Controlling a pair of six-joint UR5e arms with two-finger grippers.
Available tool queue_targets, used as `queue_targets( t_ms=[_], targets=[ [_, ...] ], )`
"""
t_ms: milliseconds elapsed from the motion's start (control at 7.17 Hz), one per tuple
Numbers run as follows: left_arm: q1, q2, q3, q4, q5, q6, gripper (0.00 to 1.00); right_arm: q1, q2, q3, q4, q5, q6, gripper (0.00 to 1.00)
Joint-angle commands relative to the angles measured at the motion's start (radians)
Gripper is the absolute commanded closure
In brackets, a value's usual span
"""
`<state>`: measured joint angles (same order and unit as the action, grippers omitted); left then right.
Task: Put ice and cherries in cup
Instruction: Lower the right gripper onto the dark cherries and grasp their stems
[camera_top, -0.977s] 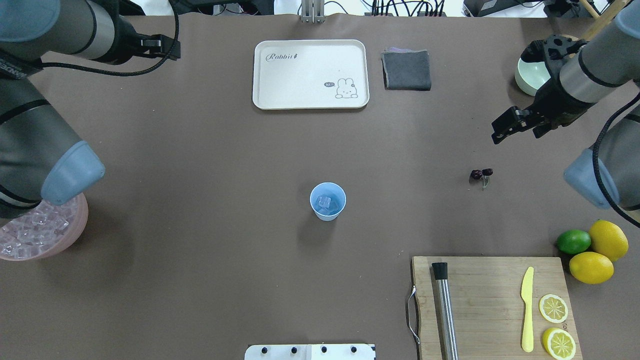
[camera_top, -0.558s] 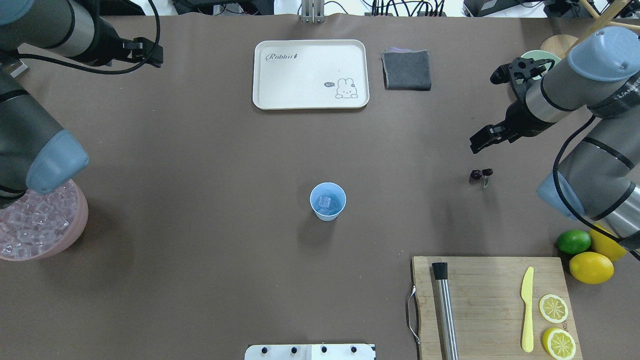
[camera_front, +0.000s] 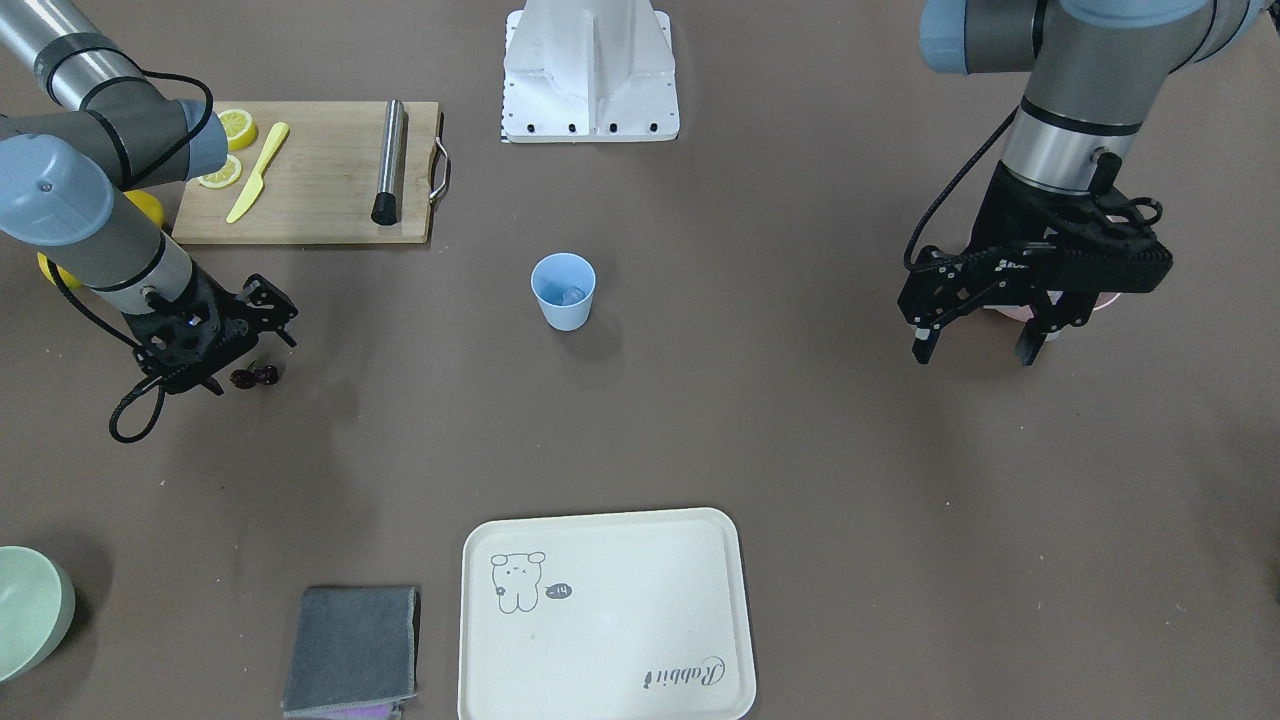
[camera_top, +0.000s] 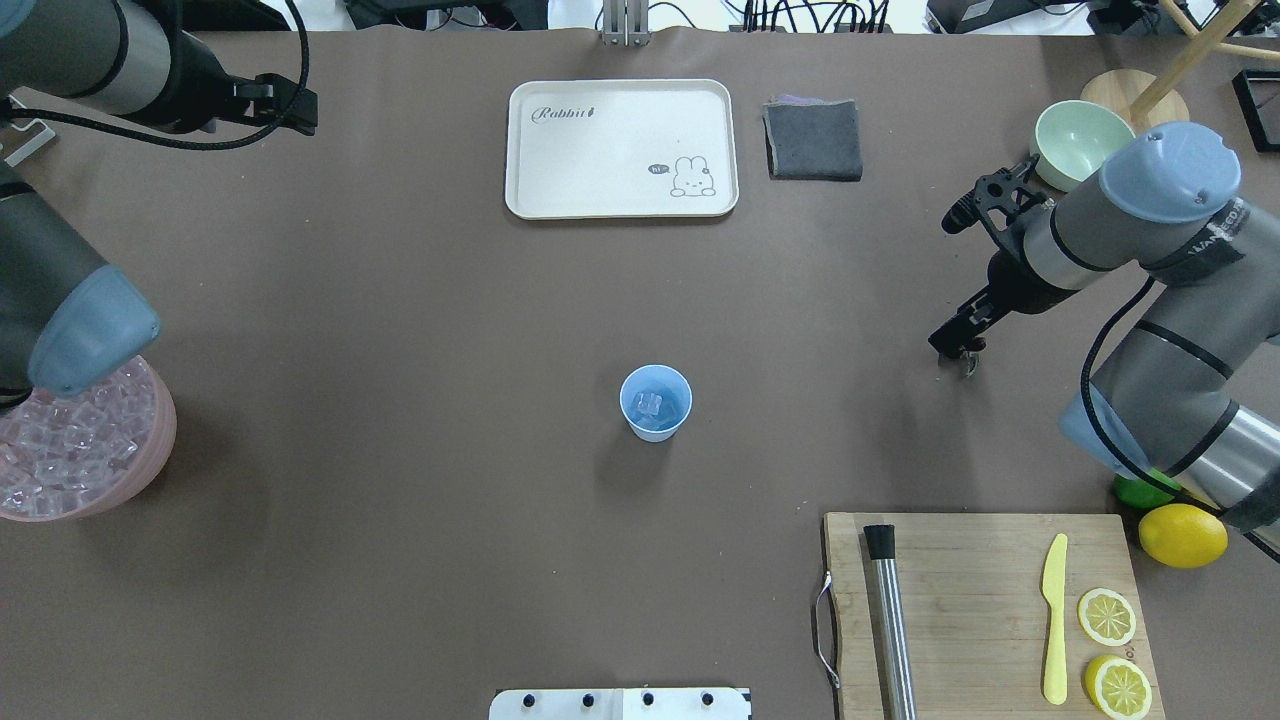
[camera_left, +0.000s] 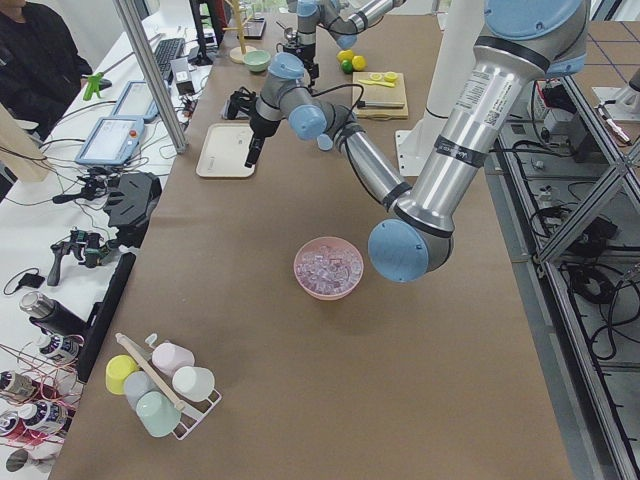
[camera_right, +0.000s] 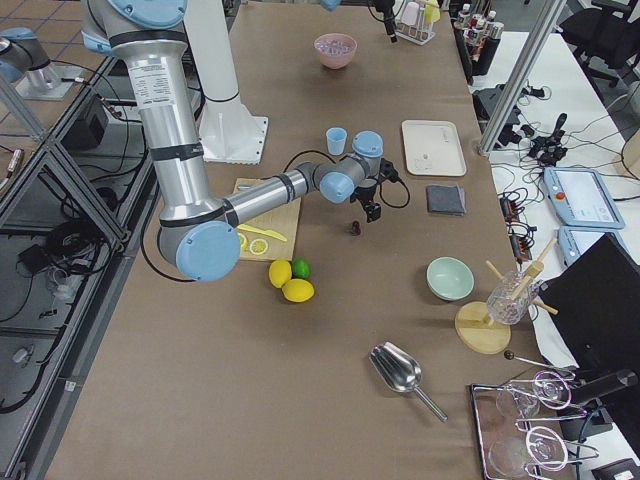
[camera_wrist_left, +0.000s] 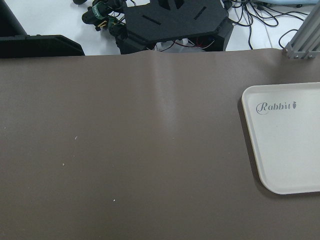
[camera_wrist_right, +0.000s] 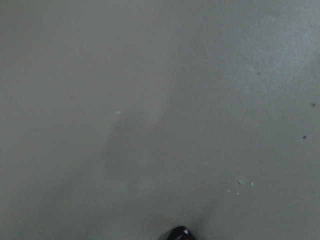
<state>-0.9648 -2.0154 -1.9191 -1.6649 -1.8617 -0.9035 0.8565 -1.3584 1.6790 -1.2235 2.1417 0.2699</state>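
The light blue cup (camera_top: 655, 402) stands upright mid-table with an ice cube (camera_top: 649, 404) inside; it also shows in the front view (camera_front: 563, 290). More ice fills the pink bowl (camera_top: 152, 452) at the left edge. The dark cherries (camera_front: 255, 377) lie on the table right of the cup. My right gripper (camera_top: 955, 345) is open and low right over them, hiding them from overhead except a stem. One cherry (camera_wrist_right: 178, 233) peeks in at the right wrist view's bottom edge. My left gripper (camera_front: 975, 350) is open, empty and raised at the far left.
A white rabbit tray (camera_top: 621, 148) and a grey cloth (camera_top: 813, 140) lie at the far side. A pale green bowl (camera_top: 1075, 140) is at the far right. A cutting board (camera_top: 985, 610) holds a metal muddler, yellow knife and lemon halves, with a lemon (camera_top: 1182, 535) beside it.
My right gripper has swung left and down from near the green bowl to just over the cherries. My left arm has drawn back a little further left.
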Motion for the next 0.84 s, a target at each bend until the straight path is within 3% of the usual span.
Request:
queue_targets(
  t_ms=[0,419,558,698],
  targets=[
    [0.001,0.001,-0.005,0.000,-0.001,0.000,0.02,-0.008,-0.021,-0.034,0.002,-0.041,-0.060,0.00],
    [0.005,0.001,0.003,0.000,-0.001,0.000,0.02,-0.030,-0.007,-0.059,0.002,-0.065,-0.048,0.01],
    [0.005,0.001,0.005,0.000,-0.001,0.000,0.02,-0.030,-0.007,-0.059,0.002,-0.065,-0.038,0.08],
    [0.005,0.004,0.003,0.000,-0.001,0.000,0.02,-0.033,-0.005,-0.058,0.002,-0.062,-0.006,0.33]
  ],
)
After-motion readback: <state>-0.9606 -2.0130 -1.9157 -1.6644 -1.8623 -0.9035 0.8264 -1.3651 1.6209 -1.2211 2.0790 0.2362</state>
